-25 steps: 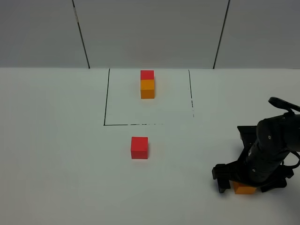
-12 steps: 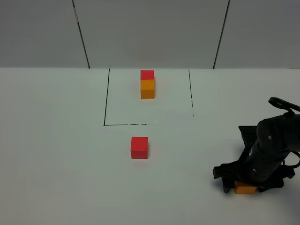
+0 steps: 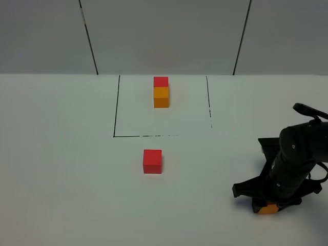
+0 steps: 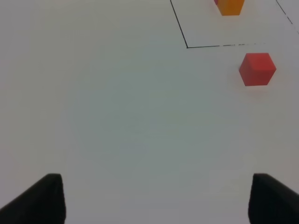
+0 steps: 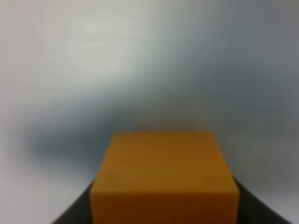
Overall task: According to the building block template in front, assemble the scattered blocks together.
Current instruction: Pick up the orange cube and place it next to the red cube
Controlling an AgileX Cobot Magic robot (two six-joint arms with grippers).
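Spanning whole view: plain white tabletop (image 3: 61,179), matte, backed by grey wall panels (image 3: 164,36) split by two dark seams (image 3: 88,36). At left, left gripper (image 4: 156,200) (seen in wrist view only): jaws spread wide, nothing between, bare surface below. Centre: black drawn square (image 3: 116,107) framing building block template (image 3: 161,92), red half behind orange. Loose red cube (image 3: 152,161) just outside frame's near line. At right, right gripper (image 3: 266,205) low on table, jaws pinching orange cube (image 3: 268,209), well apart from red cube.

matte red cube (image 3: 152,161), smooth tbl (image 3: 61,179)
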